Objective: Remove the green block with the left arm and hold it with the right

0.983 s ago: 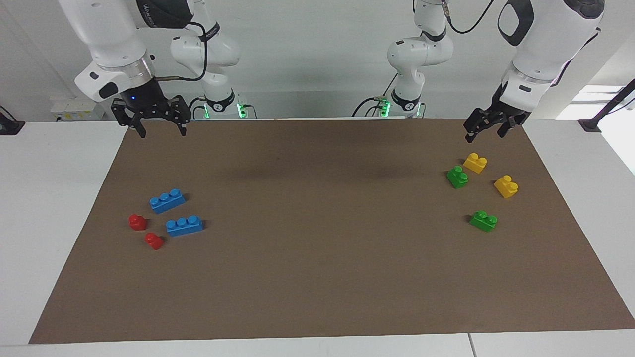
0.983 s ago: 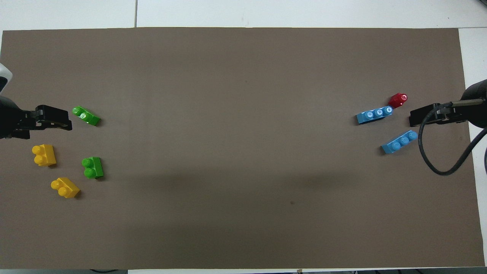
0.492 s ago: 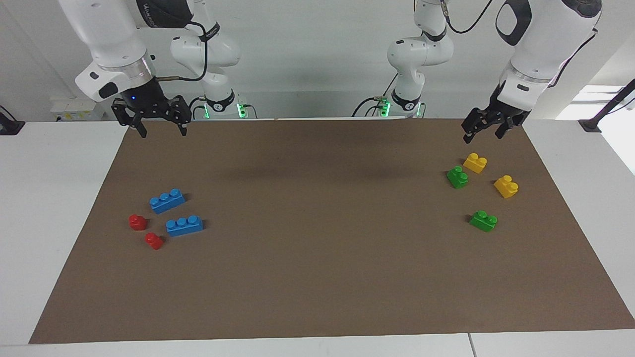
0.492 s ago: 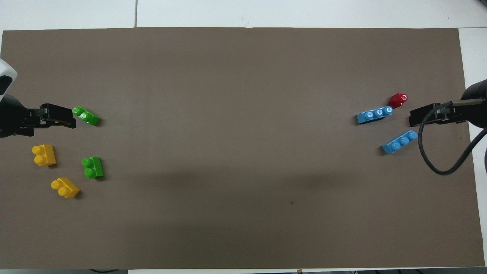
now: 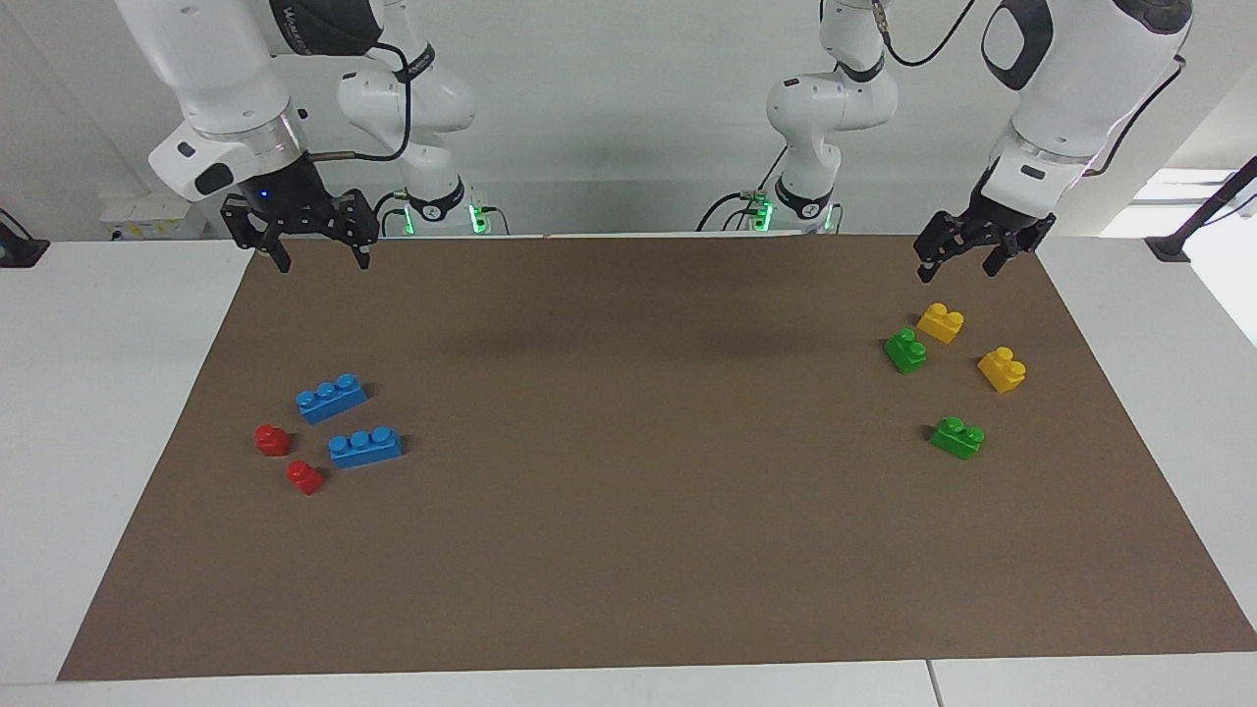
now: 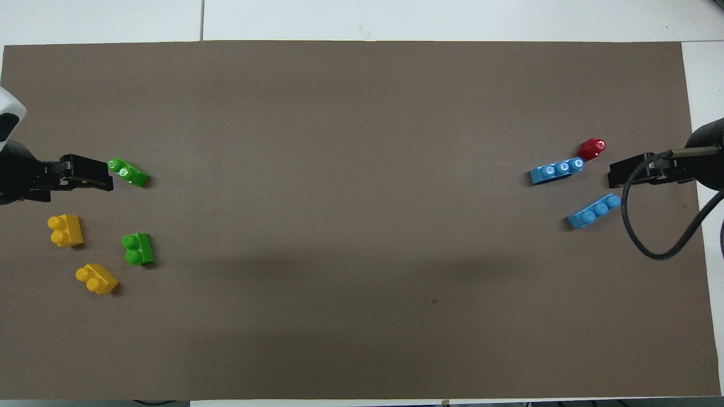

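Left gripper (image 5: 957, 263) raised, fingers spread; right gripper (image 5: 317, 257) raised at its own end, fingers spread, arm waiting.

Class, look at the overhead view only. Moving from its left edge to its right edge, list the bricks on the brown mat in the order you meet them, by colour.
Yellow brick → second yellow brick → two green bricks, level with each other → blue brick → blue brick nearer the robots, level with the red brick.
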`<state>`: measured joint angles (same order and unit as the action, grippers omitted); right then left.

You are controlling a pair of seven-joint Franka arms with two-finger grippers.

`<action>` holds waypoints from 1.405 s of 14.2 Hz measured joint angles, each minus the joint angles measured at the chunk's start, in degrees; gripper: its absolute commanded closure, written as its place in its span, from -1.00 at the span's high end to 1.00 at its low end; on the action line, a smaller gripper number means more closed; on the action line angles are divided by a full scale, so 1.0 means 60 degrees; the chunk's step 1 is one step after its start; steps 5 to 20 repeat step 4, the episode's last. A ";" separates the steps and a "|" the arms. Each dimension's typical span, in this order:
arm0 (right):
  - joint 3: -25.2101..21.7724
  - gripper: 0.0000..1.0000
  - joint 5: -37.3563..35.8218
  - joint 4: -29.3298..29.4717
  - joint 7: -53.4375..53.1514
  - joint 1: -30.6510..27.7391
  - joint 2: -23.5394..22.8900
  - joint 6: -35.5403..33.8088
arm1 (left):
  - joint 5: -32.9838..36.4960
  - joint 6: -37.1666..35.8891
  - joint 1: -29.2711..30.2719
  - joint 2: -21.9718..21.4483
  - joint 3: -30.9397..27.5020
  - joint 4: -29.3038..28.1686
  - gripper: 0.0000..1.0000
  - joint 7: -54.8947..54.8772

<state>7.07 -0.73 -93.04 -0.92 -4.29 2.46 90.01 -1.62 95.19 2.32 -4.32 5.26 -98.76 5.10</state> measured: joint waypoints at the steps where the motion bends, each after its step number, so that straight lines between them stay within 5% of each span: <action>1: 0.0000 1.00 0.0000 0.0000 -0.0092 0.0000 0.0000 0.0000 | 0.0001 0.0003 0.0002 0.0000 -0.0015 0.0000 1.00 -0.0030; 20: 0.0000 1.00 0.0000 0.0000 -0.0351 0.0000 0.0000 0.0000 | 0.0002 0.0006 0.0004 0.0000 -0.0023 -0.0001 1.00 -0.0096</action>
